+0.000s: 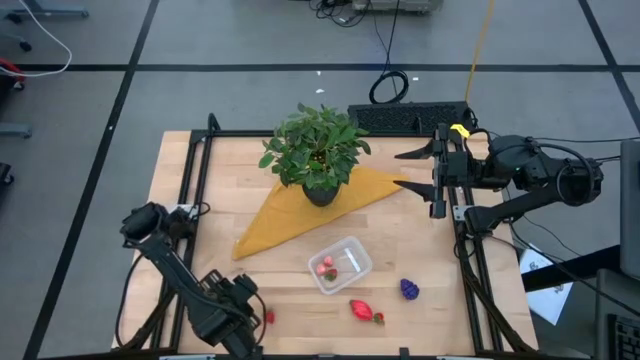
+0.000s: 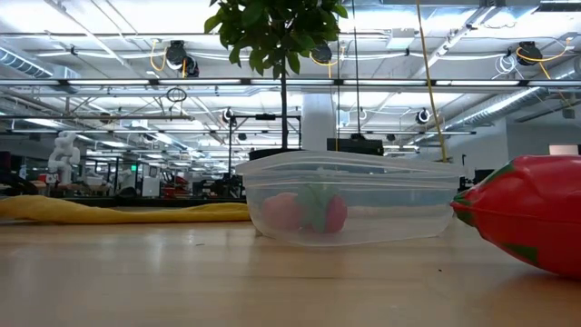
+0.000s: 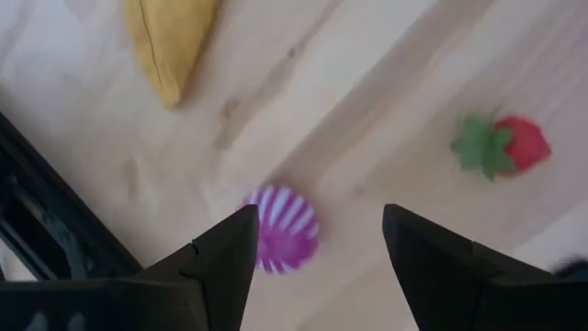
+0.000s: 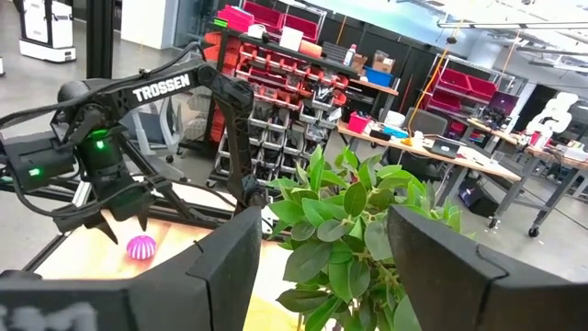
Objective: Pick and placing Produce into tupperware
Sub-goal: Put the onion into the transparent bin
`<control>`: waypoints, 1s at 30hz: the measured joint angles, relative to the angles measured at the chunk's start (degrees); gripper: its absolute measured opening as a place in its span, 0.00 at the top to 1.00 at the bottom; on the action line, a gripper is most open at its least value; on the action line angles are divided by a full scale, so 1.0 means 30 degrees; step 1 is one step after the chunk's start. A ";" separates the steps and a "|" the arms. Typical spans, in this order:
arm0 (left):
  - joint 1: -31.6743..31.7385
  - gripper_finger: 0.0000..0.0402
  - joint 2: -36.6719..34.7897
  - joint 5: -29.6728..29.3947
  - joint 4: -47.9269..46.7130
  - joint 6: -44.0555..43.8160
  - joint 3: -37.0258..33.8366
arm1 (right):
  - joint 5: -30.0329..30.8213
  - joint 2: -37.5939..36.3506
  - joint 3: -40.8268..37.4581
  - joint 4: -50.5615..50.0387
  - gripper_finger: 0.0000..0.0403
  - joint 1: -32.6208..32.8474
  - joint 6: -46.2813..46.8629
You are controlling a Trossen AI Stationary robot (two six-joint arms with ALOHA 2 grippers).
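The left pincer (image 1: 243,305) hangs over the near left corner of the pale wooden worktop (image 1: 420,235), its two dark fingers (image 3: 220,253) standing apart with nothing between them. Below it, closer to one finger than the other, lies a small round toy fruit striped pink and white (image 3: 282,230), not yet touched. A little red strawberry with a green leaf cap (image 3: 503,147) sits apart from it on the bare wood.

The shallow clear plastic tupperware (image 1: 340,263) rests near the middle front of the worktop, already holding a couple of red pieces. A red strawberry-like toy (image 1: 365,310) and a knobbly purple one (image 1: 410,289) lie just outside it.

To my eye the step in hand is picking up the striped ball. The pincer ought to shift sideways until the ball sits centred in the gap, then drop straight down and close gently, since a round thing may roll away.

The right pincer (image 1: 433,182) waits, fingers apart and empty, beside the leafy green potted plant (image 1: 317,150).
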 joint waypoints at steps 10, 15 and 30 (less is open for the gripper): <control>-0.0399 0.40 0.0000 0.0713 0.0698 0.0866 0.0000 | 0.0000 0.0000 0.0000 -0.0007 0.43 -0.0006 0.0029; 0.0007 0.40 0.0000 0.0150 0.0936 0.2202 0.0000 | 0.0000 0.0000 0.0000 -0.0007 0.43 0.0001 0.0051; 0.1307 0.40 0.0000 -0.1402 0.0999 0.3086 0.0000 | 0.0000 0.0007 0.0000 -0.0014 0.43 0.0001 0.0058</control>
